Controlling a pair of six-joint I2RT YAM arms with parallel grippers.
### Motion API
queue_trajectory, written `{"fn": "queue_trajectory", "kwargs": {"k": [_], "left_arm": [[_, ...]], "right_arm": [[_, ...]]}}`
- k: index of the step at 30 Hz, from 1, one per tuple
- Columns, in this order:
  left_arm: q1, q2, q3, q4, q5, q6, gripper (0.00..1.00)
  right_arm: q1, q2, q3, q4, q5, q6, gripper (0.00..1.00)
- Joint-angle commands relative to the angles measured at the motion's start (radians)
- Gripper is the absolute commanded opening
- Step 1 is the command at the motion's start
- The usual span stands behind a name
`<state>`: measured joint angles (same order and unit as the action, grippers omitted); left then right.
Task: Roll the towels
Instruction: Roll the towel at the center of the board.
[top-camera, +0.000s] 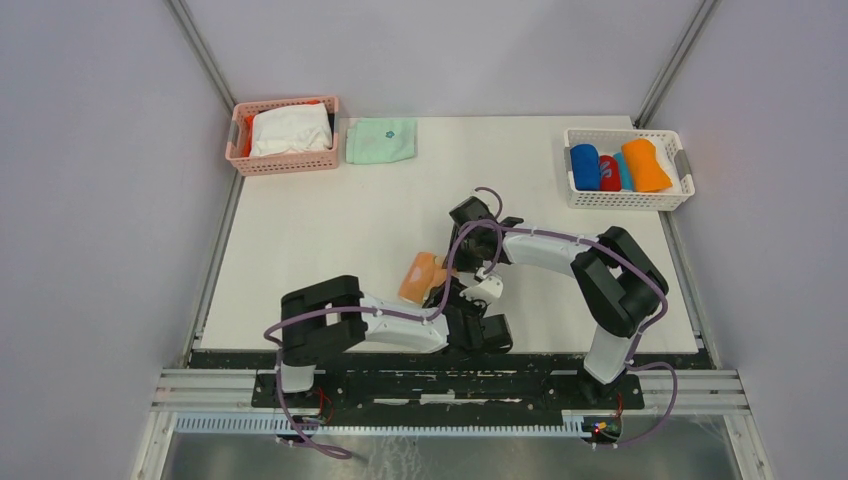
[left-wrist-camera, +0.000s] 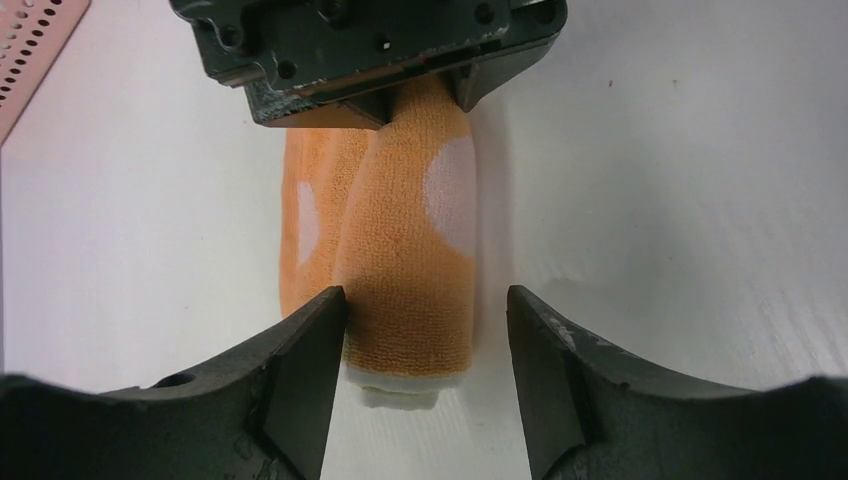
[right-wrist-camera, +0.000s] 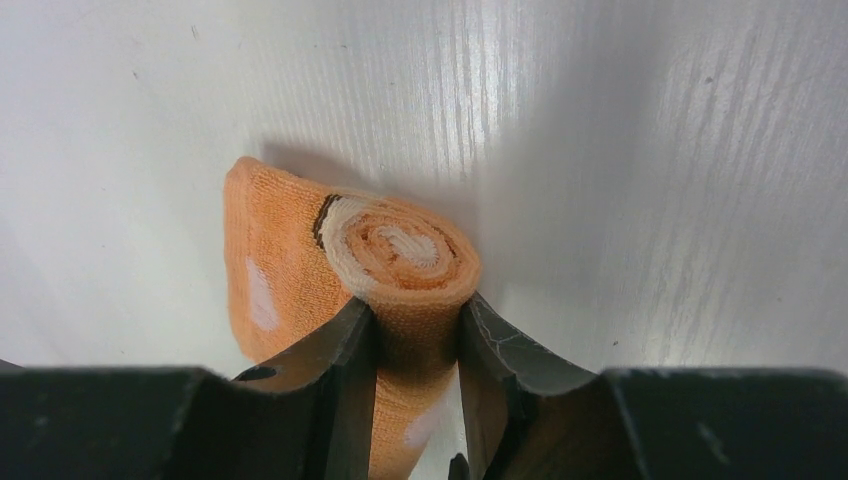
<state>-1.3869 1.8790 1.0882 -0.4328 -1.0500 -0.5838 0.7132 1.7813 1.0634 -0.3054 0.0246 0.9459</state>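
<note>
Pinched at one end by the right gripper (right-wrist-camera: 418, 320), with the left gripper (left-wrist-camera: 428, 300) standing apart around the other end: the rolled peach towel (top-camera: 421, 275), near 6 o'clock on the table (top-camera: 300, 250). Probably risks springing loose, with the outer flap free and only one end clamped. At 2 o'clock, white basket (top-camera: 626, 200) with rolled towels (top-camera: 610, 168); at 11 o'clock, pink basket (top-camera: 285, 165) with white cloth (top-camera: 290, 130).

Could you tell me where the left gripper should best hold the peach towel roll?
Across the towel roll at its free end, approaching lengthwise, one finger on each rounded side; it lies flat, and the right gripper pinches the other end.
</note>
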Motion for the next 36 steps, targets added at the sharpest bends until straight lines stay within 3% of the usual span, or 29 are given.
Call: {"fn": "queue_trajectory", "kwargs": {"k": [1,5,11,15,24,36], "left_arm": [[0.003,0.055,0.042,-0.022,-0.077,0.031,0.66],[0.019,0.070,0.036,-0.064,-0.055,-0.016,0.59],[0.057,0.006,-0.025,-0.061,0.016,-0.076,0.35],[0.100,-0.094,-0.105,0.021,0.131,-0.073,0.25],[0.358,-0.374,-0.368,0.319,0.673,-0.071,0.23],[0.679,-0.384,-0.520,0.542,1.214,-0.196,0.22]], "right_arm": [[0.005,0.015,0.007,-0.054,-0.001,-0.010,0.39],[0.004,0.002,-0.003,-0.039,-0.009,-0.010,0.39],[-0.004,-0.032,-0.020,0.021,-0.053,-0.025,0.41],[-0.028,-0.081,-0.069,0.123,-0.106,-0.025,0.46],[-0.084,-0.173,-0.210,0.373,-0.206,0.048,0.65],[-0.084,0.025,-0.281,0.775,-0.339,0.196,0.66]]}}
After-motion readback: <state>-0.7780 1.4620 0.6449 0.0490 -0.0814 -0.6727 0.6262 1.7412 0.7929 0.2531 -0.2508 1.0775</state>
